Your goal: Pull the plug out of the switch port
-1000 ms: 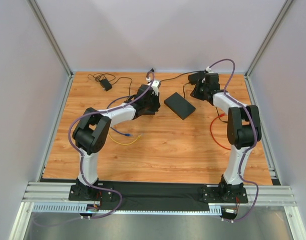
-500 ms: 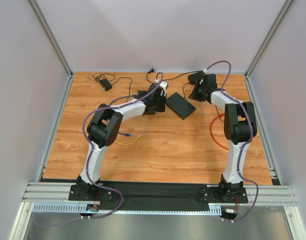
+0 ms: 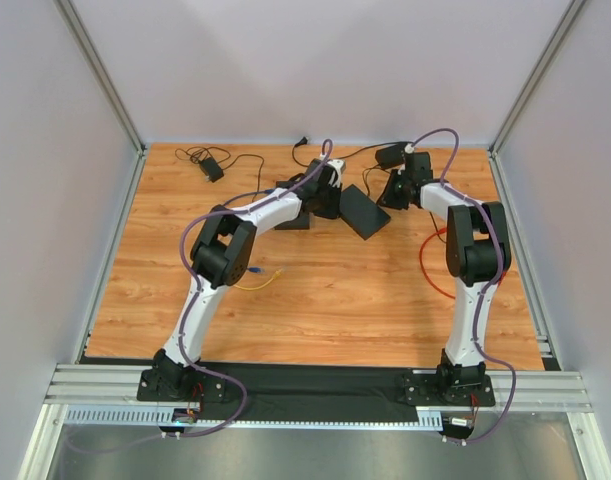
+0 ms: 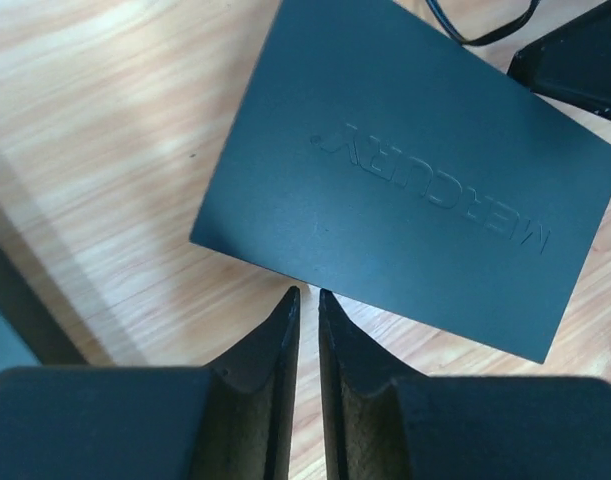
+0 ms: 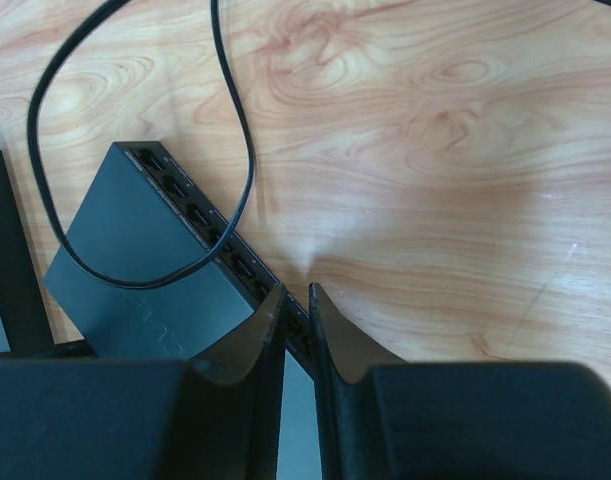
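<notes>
The black switch [image 3: 364, 211] lies flat at the back middle of the table. In the left wrist view its lid [image 4: 415, 180] reads MERCURY. My left gripper [image 4: 305, 293] is shut and empty, with its tips at the switch's near edge; in the top view it [image 3: 337, 200] sits at the switch's left side. My right gripper [image 5: 293, 288] is shut, with its tips over the switch's row of ports [image 5: 210, 230]; in the top view it [image 3: 393, 193] is at the switch's right side. A thin black cable [image 5: 235, 130] loops across the lid. No plug shows in the ports I can see.
A flat black device [image 3: 290, 208] lies under my left arm. A yellow cable and a blue one lie left of centre and a red cable [image 3: 430, 268] at the right. A black power adapter [image 3: 213, 170] with a cord sits at the back left.
My left arm has swung right, bringing its gripper up against the switch's left side. My right gripper has shifted slightly down toward the switch's port side.
</notes>
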Available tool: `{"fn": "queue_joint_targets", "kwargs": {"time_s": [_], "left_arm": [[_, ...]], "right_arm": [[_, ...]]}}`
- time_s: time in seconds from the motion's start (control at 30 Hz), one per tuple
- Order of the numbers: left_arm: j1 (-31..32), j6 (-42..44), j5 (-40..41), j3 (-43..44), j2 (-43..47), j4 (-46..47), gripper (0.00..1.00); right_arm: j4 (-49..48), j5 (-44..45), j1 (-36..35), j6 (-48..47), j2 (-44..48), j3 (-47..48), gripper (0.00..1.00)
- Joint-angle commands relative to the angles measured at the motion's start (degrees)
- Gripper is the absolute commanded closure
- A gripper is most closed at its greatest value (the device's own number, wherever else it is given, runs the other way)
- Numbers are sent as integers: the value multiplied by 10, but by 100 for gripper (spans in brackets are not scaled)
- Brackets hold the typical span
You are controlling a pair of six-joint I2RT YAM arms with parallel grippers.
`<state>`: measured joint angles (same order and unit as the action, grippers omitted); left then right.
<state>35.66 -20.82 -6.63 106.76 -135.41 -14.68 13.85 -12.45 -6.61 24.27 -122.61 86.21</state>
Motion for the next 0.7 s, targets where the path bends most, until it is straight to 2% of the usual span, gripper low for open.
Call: {"fn": "queue_joint_targets", "kwargs": {"time_s": [0.0, 0.17, 0.4, 0.5, 0.67], "left_arm": [[3, -17, -36, 67, -32, -27, 80], [3, 10, -72, 145, -68, -73, 78], [4, 47, -88, 181, -77, -77, 70], [2, 67, -65, 181, -67, -87, 66], [-9, 74, -54, 135, -35, -61, 56]], "right_arm": [[15, -40, -3, 10, 11, -12, 84], [37, -66, -24, 6, 10, -12, 84], [34, -118, -80, 46, 16, -4, 84], [35, -123, -91, 46, 28, -1, 84], [39, -64, -86, 7, 82, -23, 82]]}}
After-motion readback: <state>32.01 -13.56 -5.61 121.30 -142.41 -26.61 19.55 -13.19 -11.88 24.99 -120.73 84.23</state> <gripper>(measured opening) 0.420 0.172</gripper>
